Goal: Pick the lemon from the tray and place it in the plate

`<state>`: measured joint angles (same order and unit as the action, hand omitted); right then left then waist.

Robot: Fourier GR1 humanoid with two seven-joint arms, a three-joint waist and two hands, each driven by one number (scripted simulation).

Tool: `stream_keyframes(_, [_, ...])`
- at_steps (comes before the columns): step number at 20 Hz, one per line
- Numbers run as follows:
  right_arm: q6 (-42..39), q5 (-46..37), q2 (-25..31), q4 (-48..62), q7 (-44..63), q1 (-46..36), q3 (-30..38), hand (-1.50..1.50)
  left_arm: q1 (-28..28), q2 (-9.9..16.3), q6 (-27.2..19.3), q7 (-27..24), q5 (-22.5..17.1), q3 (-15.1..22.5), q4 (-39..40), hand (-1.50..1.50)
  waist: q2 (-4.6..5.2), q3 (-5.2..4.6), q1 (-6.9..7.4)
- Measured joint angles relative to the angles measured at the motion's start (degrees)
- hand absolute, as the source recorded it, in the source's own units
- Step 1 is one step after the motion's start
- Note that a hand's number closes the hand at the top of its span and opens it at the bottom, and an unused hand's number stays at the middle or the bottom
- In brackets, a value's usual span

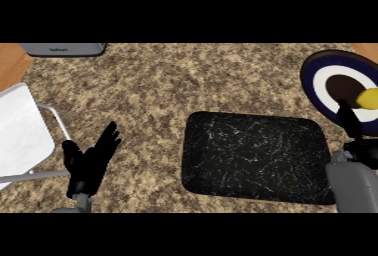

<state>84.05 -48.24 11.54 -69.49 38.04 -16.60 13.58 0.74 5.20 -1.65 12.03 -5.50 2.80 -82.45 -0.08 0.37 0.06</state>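
**Lemon's over the plate, right at the frame edge**

Head view: the lemon [368,98] is at the far right, over the plate [325,75], and the frame cuts off part of both; can't tell if it's resting on the plate or held above it. The right hand [350,119] comes up from the lower right corner with a dark finger reaching to the lemon; mostly out of frame, so whether it's gripping is anyone's guess. The black tray [255,156] sits mid-counter, just beside that right forearm. Left hand [90,160] rests at lower left, fingers straight and spread, holding nothing; it slightly overlaps a white board [22,130] cut by the left edge. Lots of bare speckled counter [184,80] above the tray; a grey appliance [63,49] peeks in top left.
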Motion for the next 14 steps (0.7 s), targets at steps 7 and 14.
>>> stream_keyframes(7, [0.7, 5.8, -3.4, -4.2, -6.3, 7.7, -5.4, -1.50, -1.1, -0.2, 0.3, -0.6, 0.6, -0.4, 1.4, 0.00, -0.06, -0.01, 0.13])
stream_keyframes(14, [0.8, 8.9, -8.9, -3.0, -13.6, 8.8, -5.1, -1.50, -0.4, -0.7, -0.1, 0.6, 1.4, -0.1, 0.1, 0.00, -0.02, -0.10, 0.22])
